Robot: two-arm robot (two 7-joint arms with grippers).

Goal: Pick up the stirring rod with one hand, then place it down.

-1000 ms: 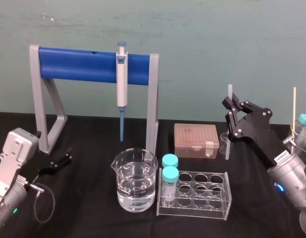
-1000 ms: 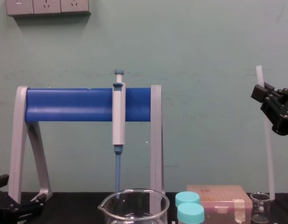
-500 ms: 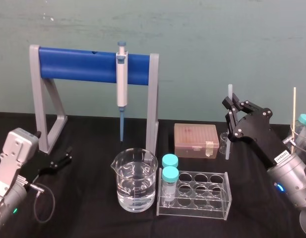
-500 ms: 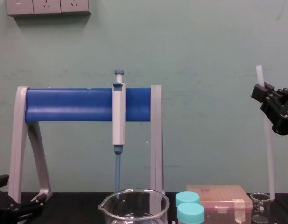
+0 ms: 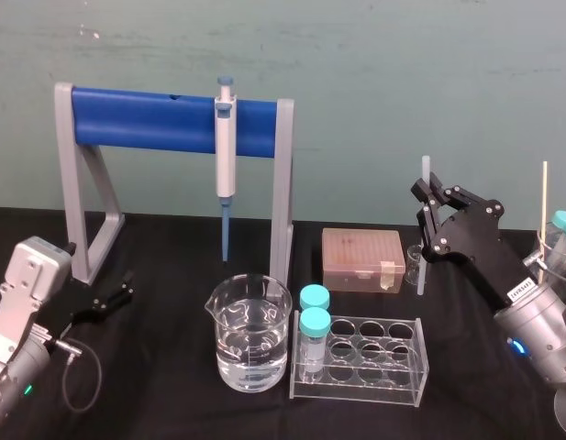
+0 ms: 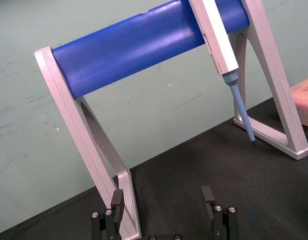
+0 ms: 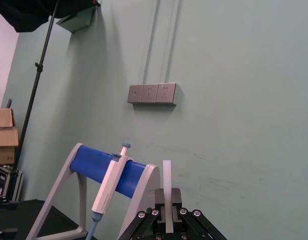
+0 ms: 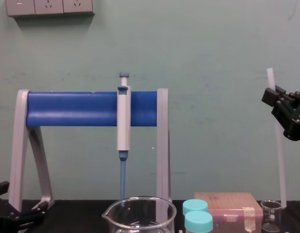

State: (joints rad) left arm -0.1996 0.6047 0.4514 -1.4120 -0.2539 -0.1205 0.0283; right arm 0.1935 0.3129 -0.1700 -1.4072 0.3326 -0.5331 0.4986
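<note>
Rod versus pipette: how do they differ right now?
The rod is thin, plain, translucent white; the pipette is thicker, grey with a blue tip. The rod is pinched in the right claw; the pipette hangs on the blue rack. The rod stands at the right, the pipette mid-table. Both are near upright. The left claw rests open, low left.

Bright, even light; soft shadows
</note>
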